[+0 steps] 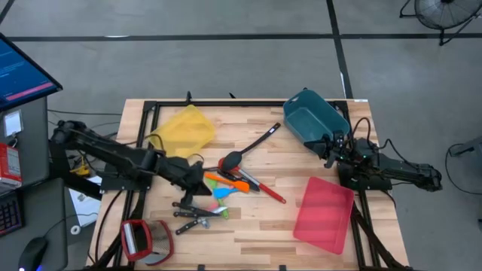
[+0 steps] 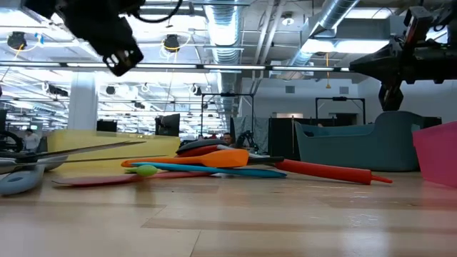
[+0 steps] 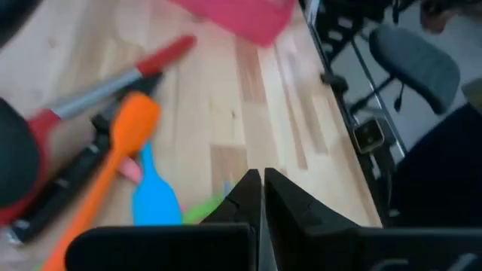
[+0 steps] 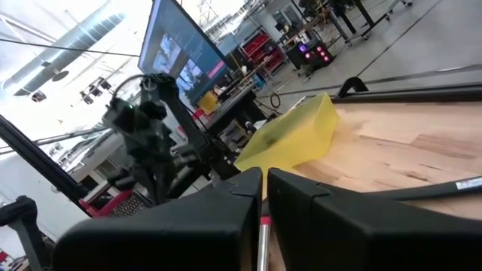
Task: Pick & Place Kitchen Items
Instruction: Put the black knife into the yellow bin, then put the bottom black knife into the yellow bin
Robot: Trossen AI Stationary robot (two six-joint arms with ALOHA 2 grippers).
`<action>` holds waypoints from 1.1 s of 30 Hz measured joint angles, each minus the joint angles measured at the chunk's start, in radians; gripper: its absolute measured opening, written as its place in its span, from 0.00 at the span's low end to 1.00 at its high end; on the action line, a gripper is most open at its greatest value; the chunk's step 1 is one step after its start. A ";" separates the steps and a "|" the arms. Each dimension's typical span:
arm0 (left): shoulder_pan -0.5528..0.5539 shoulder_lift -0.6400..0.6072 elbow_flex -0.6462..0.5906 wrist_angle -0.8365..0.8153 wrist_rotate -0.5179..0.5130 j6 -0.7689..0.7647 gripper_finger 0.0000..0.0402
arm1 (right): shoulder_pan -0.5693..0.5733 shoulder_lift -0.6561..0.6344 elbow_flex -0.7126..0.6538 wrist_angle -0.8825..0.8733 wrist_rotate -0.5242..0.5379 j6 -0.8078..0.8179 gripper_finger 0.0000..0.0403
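My left gripper (image 1: 197, 175) hung over the pile of utensils (image 1: 230, 181) mid-table, fingers together, empty. My right gripper (image 1: 331, 145) waited beside the teal bin (image 1: 312, 120), fingers seemingly pressed together. I judged I should open wide before descending on the orange spatula (image 3: 124, 135).

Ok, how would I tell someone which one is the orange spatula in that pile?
Start at the yellow plastic bin near the table's far left corner and come toward the middle, to the heap of utensils. The small orange silicone spatula lies there beside the long red-handled tool. It is the only all-orange piece, with the small blue spatula just below it in the high view.
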 joint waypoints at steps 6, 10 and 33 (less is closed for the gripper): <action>0.000 -0.020 0.000 -0.127 -0.068 -0.005 0.01 | 0.000 0.000 0.000 -0.016 0.000 0.000 0.05; -0.005 -0.009 0.000 -0.259 -0.051 -0.020 0.05 | 0.000 0.000 0.000 -0.022 0.000 0.001 0.06; -0.257 -0.009 -0.154 -0.372 -0.099 -0.323 0.52 | -0.001 0.000 0.000 -0.037 0.000 -0.023 0.09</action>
